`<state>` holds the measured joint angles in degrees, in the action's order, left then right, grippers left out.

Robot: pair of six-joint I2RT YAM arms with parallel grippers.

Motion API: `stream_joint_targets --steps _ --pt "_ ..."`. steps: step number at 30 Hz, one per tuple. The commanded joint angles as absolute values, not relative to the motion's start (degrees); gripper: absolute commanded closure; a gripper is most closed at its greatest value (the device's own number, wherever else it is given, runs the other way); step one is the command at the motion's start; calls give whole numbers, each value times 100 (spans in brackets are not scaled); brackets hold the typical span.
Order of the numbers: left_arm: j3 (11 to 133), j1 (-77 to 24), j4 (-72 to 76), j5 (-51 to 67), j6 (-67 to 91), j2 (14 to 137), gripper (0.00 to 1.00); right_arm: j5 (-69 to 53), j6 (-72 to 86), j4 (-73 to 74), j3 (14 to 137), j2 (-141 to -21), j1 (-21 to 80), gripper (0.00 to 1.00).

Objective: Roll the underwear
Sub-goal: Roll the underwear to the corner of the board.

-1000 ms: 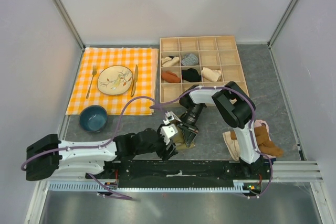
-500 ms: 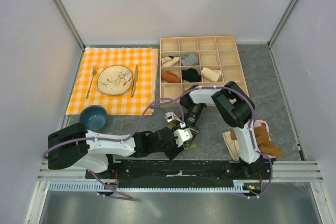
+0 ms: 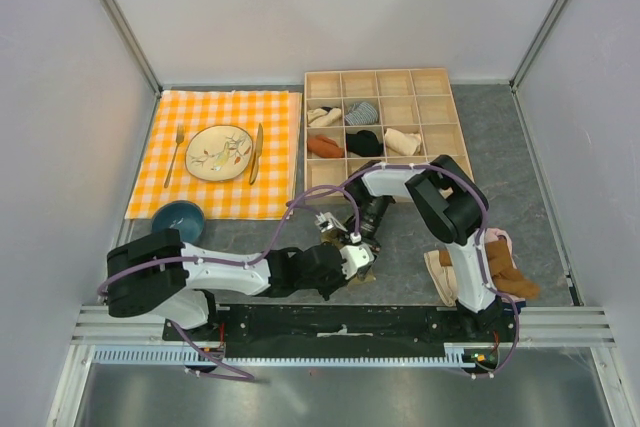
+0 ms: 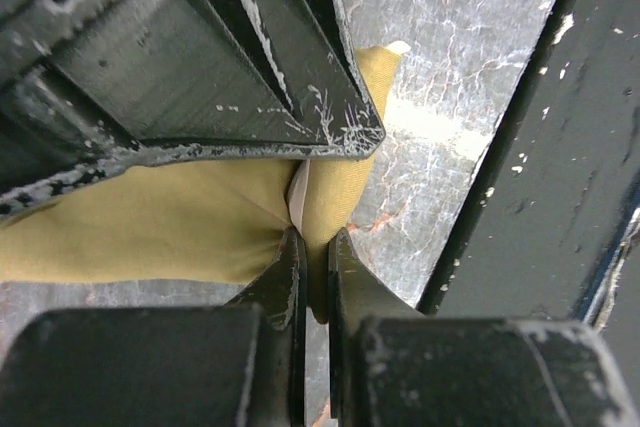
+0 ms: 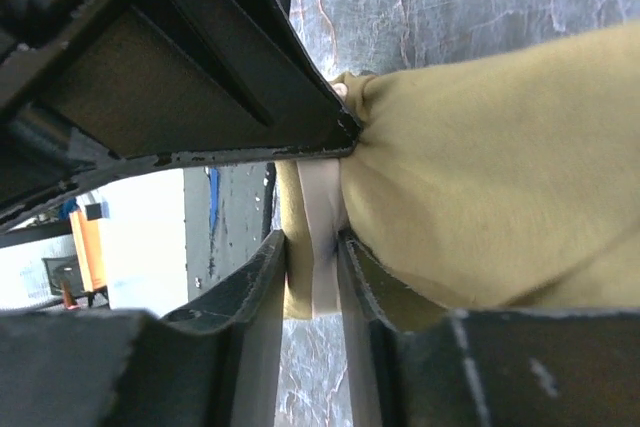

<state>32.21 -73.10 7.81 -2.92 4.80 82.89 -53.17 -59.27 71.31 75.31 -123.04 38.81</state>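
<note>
Having closed, left pincer [image 4: 314,252] now pinches the underwear [image 4: 150,217].

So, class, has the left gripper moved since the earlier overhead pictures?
Yes. The left gripper has shifted right, farther from the blue bowl, and now pinches the underwear.

High rear overview, two wrist close-ups sharing the underwear [image 4: 150,217]
</note>
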Motion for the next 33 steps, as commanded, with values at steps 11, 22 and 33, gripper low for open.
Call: stream_joint_targets --steps 11,22,33 --pt "2875 -6602 878 1256 2487 8481 98 -4825 -6055 6812 7497 -10996 2945 56" --pt "3155 -5459 923 2935 3172 9394 98 -5142 -8532 6724 6066 -9142 2829 55" --pt "3647 -5054 492 3472 3673 10186 98 -3921 -8368 4554 4966 -8006 4499 47"
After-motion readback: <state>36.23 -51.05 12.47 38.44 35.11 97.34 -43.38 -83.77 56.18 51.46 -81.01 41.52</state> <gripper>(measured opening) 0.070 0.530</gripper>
